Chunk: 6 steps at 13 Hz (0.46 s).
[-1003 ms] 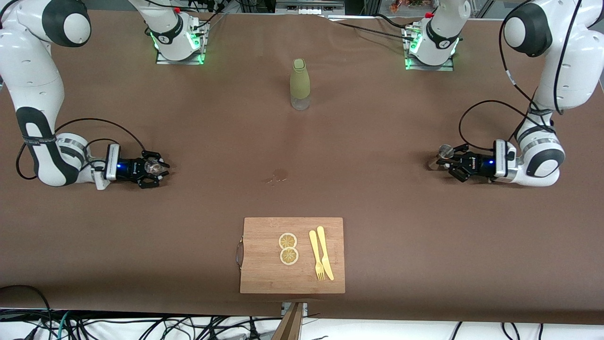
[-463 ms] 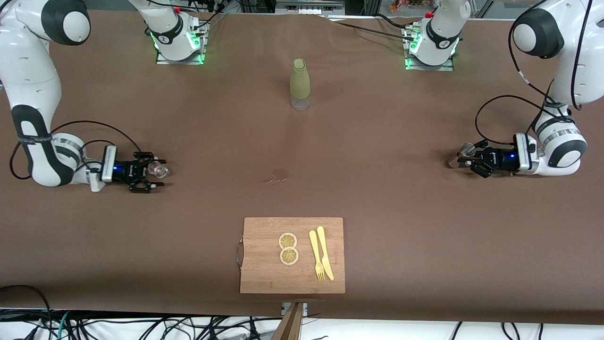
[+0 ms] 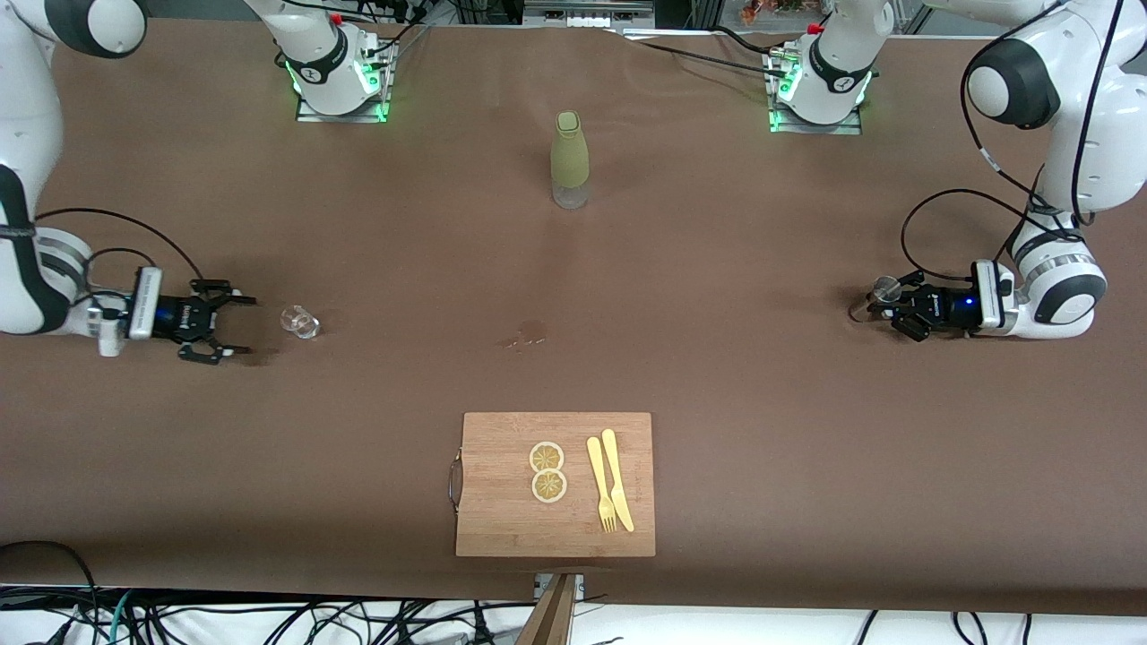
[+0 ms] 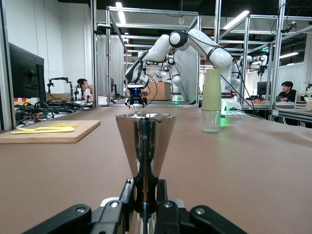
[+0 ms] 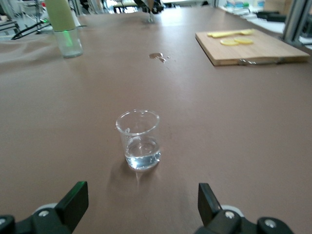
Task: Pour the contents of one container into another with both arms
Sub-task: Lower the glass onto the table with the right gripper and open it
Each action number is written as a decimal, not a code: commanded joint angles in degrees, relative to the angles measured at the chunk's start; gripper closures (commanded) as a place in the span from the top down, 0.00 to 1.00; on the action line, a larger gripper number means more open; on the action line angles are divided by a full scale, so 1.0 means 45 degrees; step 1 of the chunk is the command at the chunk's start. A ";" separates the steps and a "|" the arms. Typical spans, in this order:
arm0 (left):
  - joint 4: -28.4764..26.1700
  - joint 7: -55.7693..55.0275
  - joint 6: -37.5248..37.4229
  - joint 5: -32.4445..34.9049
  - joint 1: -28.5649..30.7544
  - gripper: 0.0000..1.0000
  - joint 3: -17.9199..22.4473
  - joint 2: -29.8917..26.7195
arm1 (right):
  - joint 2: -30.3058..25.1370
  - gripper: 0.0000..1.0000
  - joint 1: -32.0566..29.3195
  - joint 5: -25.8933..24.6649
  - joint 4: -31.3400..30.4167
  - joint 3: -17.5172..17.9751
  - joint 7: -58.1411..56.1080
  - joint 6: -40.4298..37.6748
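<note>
A small clear glass (image 3: 299, 322) (image 5: 139, 139) with a little water in it stands alone on the brown table, toward the right arm's end. My right gripper (image 3: 231, 328) (image 5: 141, 204) is open, low over the table, a short way back from the glass with nothing between its fingers. Toward the left arm's end, my left gripper (image 3: 889, 306) (image 4: 145, 187) is shut on the narrow waist of a shiny metal cone-shaped jigger (image 3: 873, 297) (image 4: 145, 141). The jigger is upright, low at the table. Its inside is hidden.
A green-sleeved bottle (image 3: 570, 159) (image 4: 211, 101) stands mid-table near the arms' bases. A wet spot (image 3: 527, 337) lies at the centre. Nearer the front camera is a wooden board (image 3: 502, 520) with two lemon slices (image 3: 547, 471), a fork and a knife (image 3: 615, 479).
The right gripper opened, let go of the glass and drew back toward its end of the table. The left gripper carried the jigger toward its own end, then nearly stopped.
</note>
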 commanded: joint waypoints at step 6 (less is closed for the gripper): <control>0.0454 0.2609 -0.0435 0.0474 0.0034 0.11 0.0185 0.0695 | -0.3254 0.98 0.0329 -0.2688 -0.0450 0.0830 0.7512 0.1709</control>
